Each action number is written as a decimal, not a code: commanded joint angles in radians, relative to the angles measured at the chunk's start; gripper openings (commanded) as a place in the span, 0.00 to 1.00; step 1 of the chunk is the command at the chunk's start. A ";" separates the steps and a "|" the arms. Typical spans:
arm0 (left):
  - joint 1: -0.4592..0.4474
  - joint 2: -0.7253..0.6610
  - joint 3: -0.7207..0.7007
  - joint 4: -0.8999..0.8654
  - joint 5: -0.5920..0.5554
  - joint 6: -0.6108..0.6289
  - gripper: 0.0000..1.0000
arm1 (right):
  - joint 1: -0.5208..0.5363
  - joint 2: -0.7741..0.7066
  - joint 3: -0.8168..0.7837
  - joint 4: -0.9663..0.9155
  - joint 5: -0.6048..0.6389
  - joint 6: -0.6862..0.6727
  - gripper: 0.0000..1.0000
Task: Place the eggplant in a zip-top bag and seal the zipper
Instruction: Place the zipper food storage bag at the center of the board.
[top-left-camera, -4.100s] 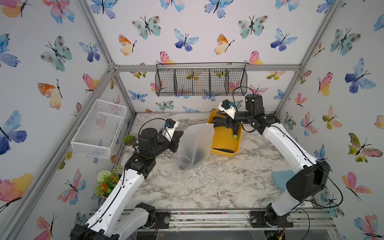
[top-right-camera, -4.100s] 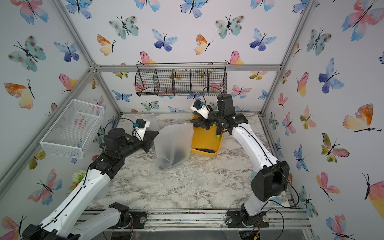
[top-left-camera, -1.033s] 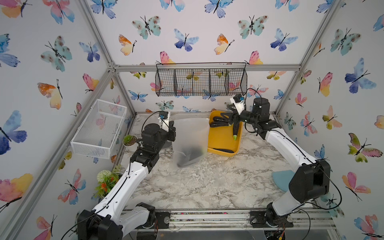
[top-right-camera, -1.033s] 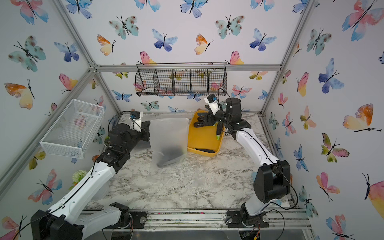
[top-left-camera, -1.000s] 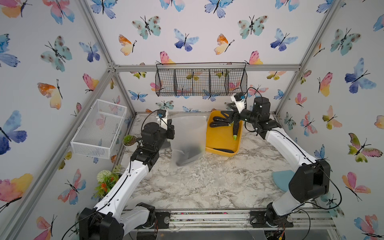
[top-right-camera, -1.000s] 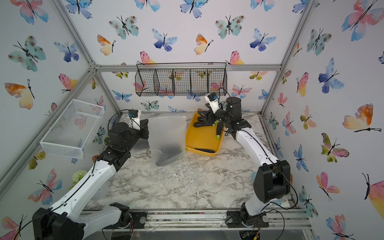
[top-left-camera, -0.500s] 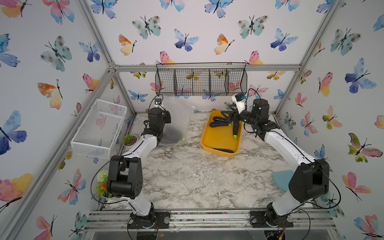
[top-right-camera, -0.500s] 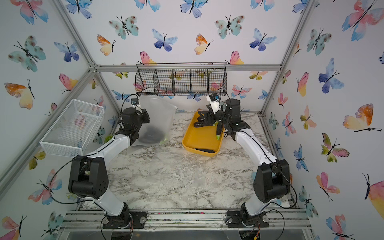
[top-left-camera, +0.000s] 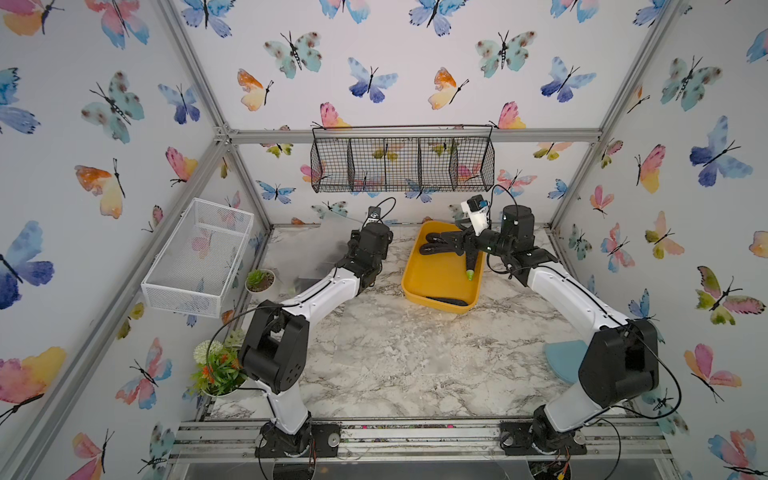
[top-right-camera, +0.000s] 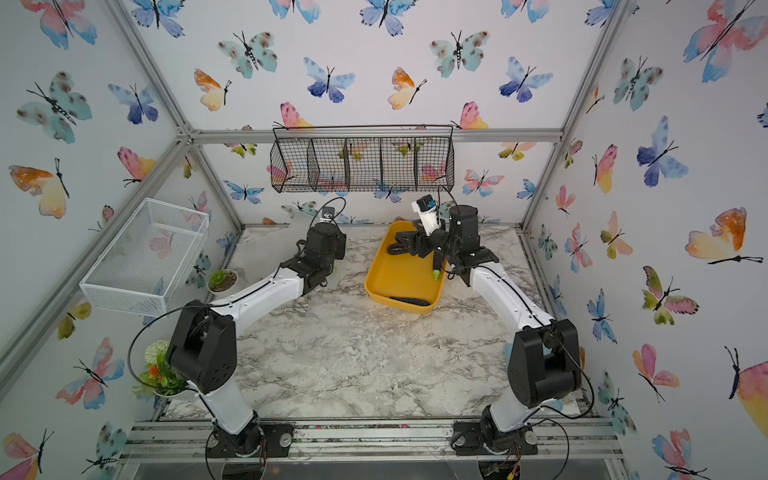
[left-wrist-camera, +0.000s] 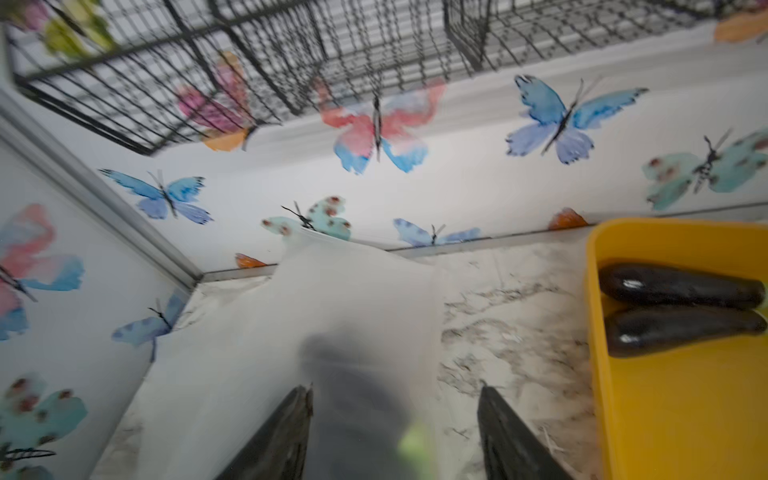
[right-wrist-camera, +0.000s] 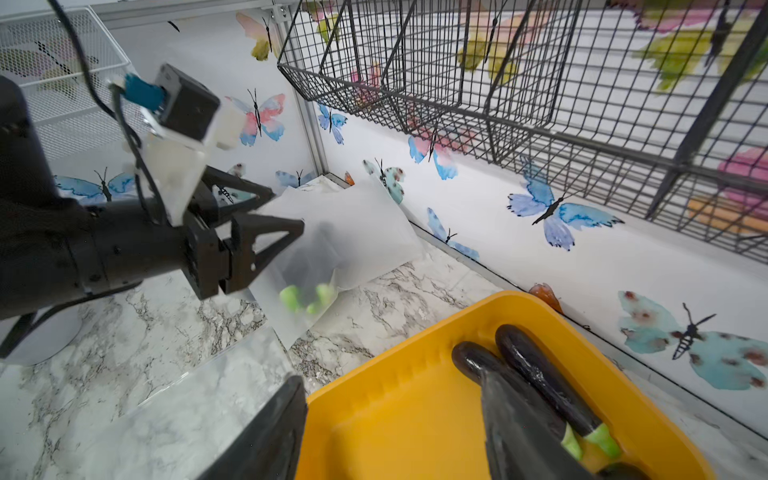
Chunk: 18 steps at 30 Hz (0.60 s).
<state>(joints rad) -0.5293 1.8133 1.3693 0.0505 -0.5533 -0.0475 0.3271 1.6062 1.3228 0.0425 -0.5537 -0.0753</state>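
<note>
Frosted zip-top bag (left-wrist-camera: 332, 299) slumped in the far-left corner of the tabletop (top-left-camera: 395, 353), against the back wall, with the dark eggplant (right-wrist-camera: 309, 257) inside it, green stem end toward the near side. Left hand (left-wrist-camera: 395, 392) at the bag's edge, jaws apart, no grip on it. Right hand (right-wrist-camera: 390, 386) over the far end of the yellow tray (top-left-camera: 409, 270), jaws likewise apart, beside more eggplants (left-wrist-camera: 681, 286) lying there.
</note>
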 joint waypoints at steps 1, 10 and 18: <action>0.033 0.155 0.090 -0.122 -0.003 -0.037 0.67 | 0.008 -0.001 -0.010 0.004 -0.010 -0.008 0.68; 0.029 0.437 0.273 -0.119 -0.168 0.031 0.78 | 0.010 0.003 -0.023 0.015 -0.036 0.017 0.67; 0.032 0.552 0.377 -0.122 -0.243 0.118 0.44 | 0.016 0.001 -0.044 0.014 -0.042 0.019 0.67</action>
<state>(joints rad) -0.4984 2.3474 1.7004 -0.0559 -0.7624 0.0452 0.3367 1.6062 1.2911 0.0456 -0.5770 -0.0643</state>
